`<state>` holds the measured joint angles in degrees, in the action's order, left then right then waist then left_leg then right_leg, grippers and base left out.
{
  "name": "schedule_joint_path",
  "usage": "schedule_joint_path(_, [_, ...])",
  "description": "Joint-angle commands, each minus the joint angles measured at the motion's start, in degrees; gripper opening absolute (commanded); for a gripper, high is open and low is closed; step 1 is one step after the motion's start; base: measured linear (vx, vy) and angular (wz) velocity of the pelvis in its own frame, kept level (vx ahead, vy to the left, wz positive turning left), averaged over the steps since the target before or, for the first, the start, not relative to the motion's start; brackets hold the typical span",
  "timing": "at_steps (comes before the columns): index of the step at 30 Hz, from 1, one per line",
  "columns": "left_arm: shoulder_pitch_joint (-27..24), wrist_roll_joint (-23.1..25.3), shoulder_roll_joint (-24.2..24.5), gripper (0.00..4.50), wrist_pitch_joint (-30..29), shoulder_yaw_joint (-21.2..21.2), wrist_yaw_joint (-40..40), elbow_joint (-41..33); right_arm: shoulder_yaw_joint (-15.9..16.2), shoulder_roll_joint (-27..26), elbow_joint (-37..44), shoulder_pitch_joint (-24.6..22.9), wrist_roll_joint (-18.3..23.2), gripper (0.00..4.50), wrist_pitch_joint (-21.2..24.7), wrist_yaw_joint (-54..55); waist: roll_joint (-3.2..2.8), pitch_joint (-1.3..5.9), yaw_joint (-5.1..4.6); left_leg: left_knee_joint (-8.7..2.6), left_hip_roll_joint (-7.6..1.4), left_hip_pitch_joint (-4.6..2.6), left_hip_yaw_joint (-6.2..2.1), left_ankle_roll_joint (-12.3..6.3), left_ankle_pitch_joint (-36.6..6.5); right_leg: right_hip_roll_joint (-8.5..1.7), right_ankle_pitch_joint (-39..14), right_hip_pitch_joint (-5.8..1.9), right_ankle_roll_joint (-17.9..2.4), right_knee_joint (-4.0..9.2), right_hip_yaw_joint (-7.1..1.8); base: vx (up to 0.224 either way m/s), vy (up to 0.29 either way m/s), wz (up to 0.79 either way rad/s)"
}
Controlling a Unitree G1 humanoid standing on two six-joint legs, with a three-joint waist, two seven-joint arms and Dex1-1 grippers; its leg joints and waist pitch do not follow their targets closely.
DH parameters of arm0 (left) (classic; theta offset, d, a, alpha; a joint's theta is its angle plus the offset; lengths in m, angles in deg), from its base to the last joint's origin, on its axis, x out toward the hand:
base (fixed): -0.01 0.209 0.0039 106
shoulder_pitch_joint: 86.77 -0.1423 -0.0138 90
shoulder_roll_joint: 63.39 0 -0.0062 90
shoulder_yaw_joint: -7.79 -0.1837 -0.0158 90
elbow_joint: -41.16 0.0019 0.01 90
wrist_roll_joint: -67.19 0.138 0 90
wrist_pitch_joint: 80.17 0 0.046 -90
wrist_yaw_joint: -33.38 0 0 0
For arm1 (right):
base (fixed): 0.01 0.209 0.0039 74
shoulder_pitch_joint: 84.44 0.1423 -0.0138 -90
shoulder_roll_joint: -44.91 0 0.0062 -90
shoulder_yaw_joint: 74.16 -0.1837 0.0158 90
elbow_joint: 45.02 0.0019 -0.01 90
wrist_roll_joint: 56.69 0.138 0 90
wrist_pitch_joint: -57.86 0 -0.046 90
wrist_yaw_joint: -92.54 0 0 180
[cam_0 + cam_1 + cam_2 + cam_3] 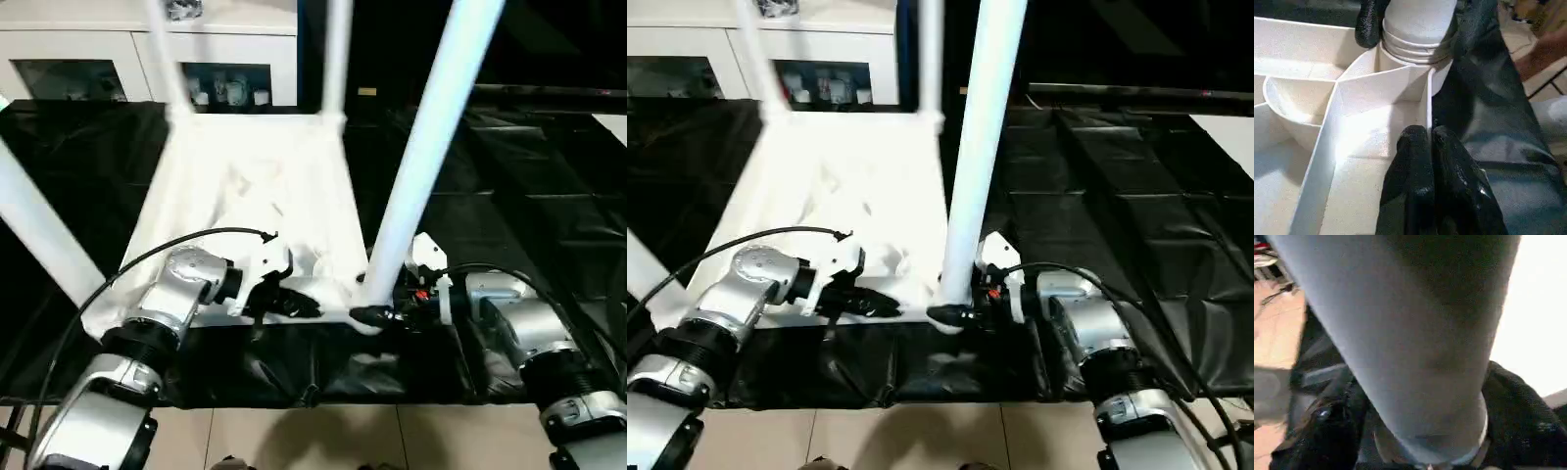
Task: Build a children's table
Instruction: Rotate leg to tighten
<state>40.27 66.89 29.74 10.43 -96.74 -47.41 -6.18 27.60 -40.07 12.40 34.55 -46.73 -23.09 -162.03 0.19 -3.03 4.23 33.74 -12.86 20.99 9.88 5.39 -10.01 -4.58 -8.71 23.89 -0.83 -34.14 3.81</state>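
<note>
The white tabletop lies upside down on the black cover, its ribbed underside facing up. Three white tube legs stand in its other corners. A fourth leg rises tilted from the near right corner socket. My right gripper is shut on this leg just above the socket, and its black fingers flank the tube. My left gripper is at the tabletop's near edge, to the left of that socket. In the left wrist view it is pinched on the thin rim wall.
A white cabinet with glass doors stands behind the work. The black cover spreads wide to the right and back. Tiled floor shows below the near edge. A black cable arcs over my left forearm.
</note>
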Motion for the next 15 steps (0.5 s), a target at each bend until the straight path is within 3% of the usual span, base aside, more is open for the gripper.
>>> schedule_joint_path(1, [2.32,-1.33,-0.88,0.00,0.63,0.00,0.40,-0.29,4.41,-1.69,1.76,-0.62,1.20,3.06,1.39,-5.09,0.61,3.94,-0.01,-3.89,-0.35,-0.48,0.70,-3.33,-12.96,-2.76,-17.63,-3.20,-11.48,3.94,-1.96,0.000,0.000,0.00])
schedule_joint_path(4, [2.16,-1.37,-0.86,0.00,0.77,-0.06,-1.10,-0.26,4.62,-1.89,2.08,-0.54,1.63,2.78,2.22,-6.49,0.56,3.99,0.14,-3.86,-0.39,-0.45,0.73,-3.41,-12.05,-2.68,-15.40,-3.18,-12.20,3.68,-1.95,0.000,0.000,0.00])
schedule_joint_path(11, [2.16,-1.16,-0.34,0.00,1.32,-0.88,-3.25,0.10,4.79,-2.08,2.30,-0.44,1.41,2.69,3.20,-7.49,0.30,3.94,0.41,-3.96,-0.39,-0.56,0.70,-2.89,-12.87,-2.71,-15.98,-3.17,-12.26,3.77,-1.92,0.000,0.000,0.00])
schedule_joint_path(13, [2.18,-0.75,-0.32,0.00,1.68,-0.66,-2.22,0.08,3.92,-2.50,2.68,-0.79,1.47,2.69,2.67,-5.63,0.35,3.97,0.45,-3.96,-0.39,-0.60,0.68,-2.62,-13.07,-2.73,-16.10,-3.20,-12.19,3.78,-1.94,0.000,0.000,0.00])
schedule_joint_path(15, [2.57,1.04,-1.07,0.00,2.26,0.42,4.76,0.74,-0.15,-4.87,1.73,-1.06,0.52,2.68,-0.72,4.86,0.38,3.91,0.45,-3.95,-0.33,-0.60,0.71,-2.44,-13.10,-2.75,-16.32,-3.11,-11.96,3.85,-1.97,0.000,0.000,0.00])
